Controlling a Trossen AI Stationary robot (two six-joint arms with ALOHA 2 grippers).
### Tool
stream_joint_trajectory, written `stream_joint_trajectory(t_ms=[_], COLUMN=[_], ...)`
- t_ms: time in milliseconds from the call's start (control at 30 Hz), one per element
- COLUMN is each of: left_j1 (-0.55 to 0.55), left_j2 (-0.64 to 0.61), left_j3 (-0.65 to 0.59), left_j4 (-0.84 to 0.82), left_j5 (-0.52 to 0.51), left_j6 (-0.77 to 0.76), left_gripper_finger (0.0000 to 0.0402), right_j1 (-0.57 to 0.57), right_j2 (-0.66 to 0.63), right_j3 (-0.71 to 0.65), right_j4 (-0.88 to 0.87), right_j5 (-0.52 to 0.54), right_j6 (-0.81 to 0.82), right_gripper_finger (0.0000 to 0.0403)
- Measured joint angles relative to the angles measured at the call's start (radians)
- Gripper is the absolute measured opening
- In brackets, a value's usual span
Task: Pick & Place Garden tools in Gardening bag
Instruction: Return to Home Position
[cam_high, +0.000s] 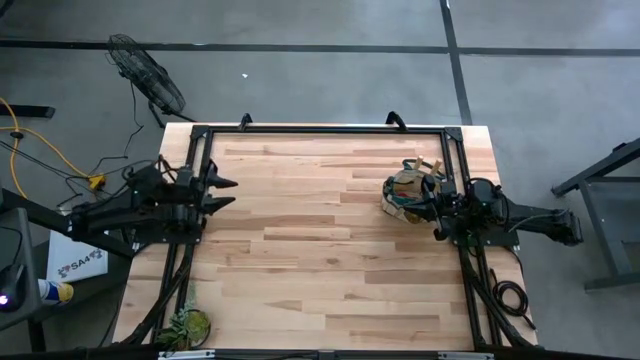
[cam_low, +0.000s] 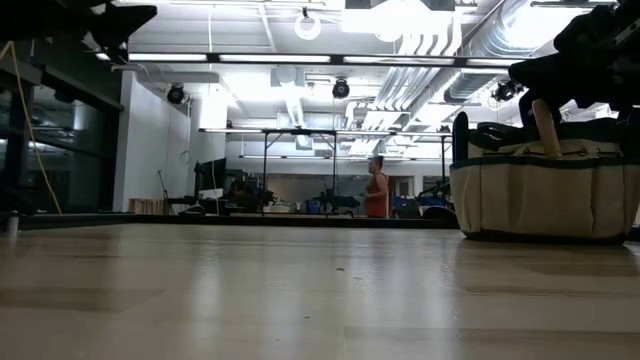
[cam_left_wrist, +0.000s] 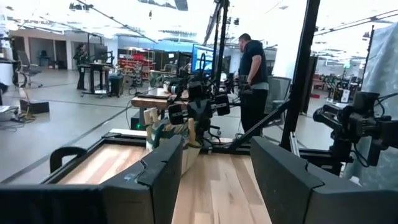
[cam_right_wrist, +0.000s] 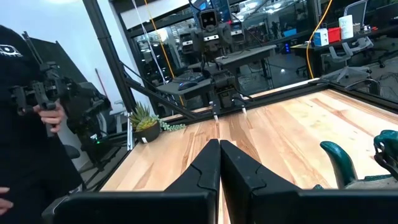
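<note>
**Both arms withdrawn; tools stowed in the bag**

The left end effector (cam_high: 228, 192) hovers over the left edge of the pale wooden bench (cam_high: 330, 270), fingers spread and grasping nothing. The right end effector (cam_high: 436, 208) sits clenched and empty just beside the small tan canvas gardening bag with green trim (cam_high: 408, 190), which stands near the bench's right edge. Wooden handles (cam_low: 545, 128) and a dark green pruner handle (cam_right_wrist: 339, 163) project from the bag; no tool lies loose on the bench. A leafy green plant clump (cam_high: 188, 325) rests at the near left corner. The placing step appears complete, so the next move likely calls only for retreat to rest.
</note>
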Motion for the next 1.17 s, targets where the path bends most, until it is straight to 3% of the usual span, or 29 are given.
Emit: stream_joint_trajectory(t_ms=[167,467,1167], left_j1=[0.0,0.0,0.0], left_j2=[-0.03,-0.03,-0.03], left_j3=[-0.001,-0.001,-0.001], left_j4=[-0.095,-0.157,-0.155], left_j5=[-0.011,-0.002,-0.001], left_j6=[-0.076,-0.076,-0.076], left_gripper_finger=[0.0187,0.0187,0.0187], right_j1=[0.0,0.0,0.0], right_j2=[0.0,0.0,0.0], right_j3=[0.0,0.0,0.0], right_j4=[0.0,0.0,0.0], right_j5=[0.0,0.0,0.0], right_j6=[0.0,0.0,0.0], right_gripper_finger=[0.0002,0.0002,0.0002])
